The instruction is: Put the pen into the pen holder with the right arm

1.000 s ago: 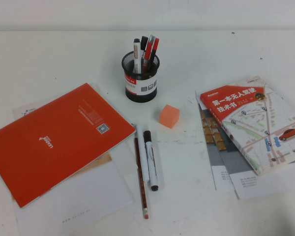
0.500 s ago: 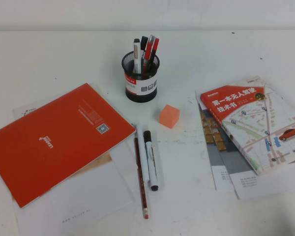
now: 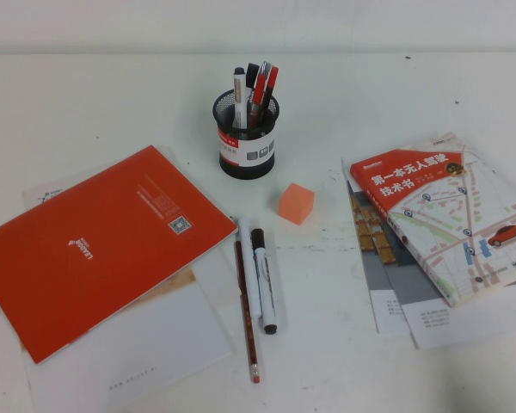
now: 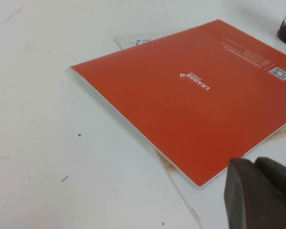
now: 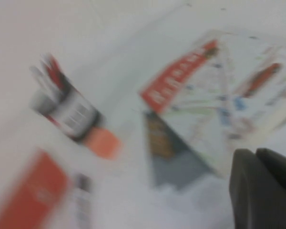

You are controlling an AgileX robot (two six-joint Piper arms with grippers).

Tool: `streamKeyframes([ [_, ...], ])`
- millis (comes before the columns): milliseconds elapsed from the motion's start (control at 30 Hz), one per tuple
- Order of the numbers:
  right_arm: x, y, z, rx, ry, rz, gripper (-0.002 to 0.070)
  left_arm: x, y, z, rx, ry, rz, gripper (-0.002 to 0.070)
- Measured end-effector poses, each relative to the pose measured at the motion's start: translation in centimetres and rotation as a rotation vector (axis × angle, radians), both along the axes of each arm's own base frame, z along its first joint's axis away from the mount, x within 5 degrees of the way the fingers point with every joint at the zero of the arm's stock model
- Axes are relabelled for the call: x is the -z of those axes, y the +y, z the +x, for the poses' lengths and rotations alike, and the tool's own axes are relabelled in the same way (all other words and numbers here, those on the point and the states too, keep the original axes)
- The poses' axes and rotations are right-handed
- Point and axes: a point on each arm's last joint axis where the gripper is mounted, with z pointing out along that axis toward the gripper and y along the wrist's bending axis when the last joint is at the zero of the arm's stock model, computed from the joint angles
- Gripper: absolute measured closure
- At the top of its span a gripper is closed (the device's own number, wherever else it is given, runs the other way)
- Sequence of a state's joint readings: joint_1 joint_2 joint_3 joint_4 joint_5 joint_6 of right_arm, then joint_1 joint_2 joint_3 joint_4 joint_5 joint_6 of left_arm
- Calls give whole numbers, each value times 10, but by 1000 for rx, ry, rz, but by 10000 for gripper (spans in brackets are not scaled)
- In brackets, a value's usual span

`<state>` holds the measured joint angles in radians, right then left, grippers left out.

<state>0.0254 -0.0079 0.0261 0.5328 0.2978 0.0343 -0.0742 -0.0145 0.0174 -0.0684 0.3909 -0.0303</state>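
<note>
Both claws — left (image 4: 262,193), right (image 5: 264,188) — fingers together | pen (image 3: 263,280) on table, ungripped

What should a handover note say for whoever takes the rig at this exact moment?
Left gripper: above the table by the orange notebook, most of it in its wrist view, carrying nothing visible.
Right gripper: over the map book side, its wrist view blurred; also nothing visible in it.
The pen lies flat on the table between the notebook and the map book, beside a whitish tube and a pencil.
The pen holder stands upright farther back, already holding several pens.
Done: nothing visible. Left: grasp the pen with the right arm, drop it into the holder.
</note>
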Motion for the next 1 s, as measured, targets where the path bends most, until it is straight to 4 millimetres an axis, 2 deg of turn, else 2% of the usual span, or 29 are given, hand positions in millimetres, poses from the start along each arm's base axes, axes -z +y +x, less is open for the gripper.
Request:
streamKeyframes([
  [133, -10, 4, 1, 11, -33, 373, 695, 0, 0, 0, 0, 0, 0, 678],
  [200, -12, 4, 1, 13, -36, 466, 695, 0, 0, 0, 0, 0, 0, 677],
  [533, -11, 5, 0, 3, -25, 485, 695, 0, 0, 0, 0, 0, 0, 678],
  [700, -12, 13, -1, -78, 79, 374, 695, 0, 0, 0, 0, 0, 0, 678],
  [767, -25, 16, 0, -123, 141, 269, 695, 0, 0, 0, 0, 0, 0, 678],
  [1000, -105, 21, 24, -298, 437, -87, 695, 0, 0, 0, 0, 0, 0, 678],
])
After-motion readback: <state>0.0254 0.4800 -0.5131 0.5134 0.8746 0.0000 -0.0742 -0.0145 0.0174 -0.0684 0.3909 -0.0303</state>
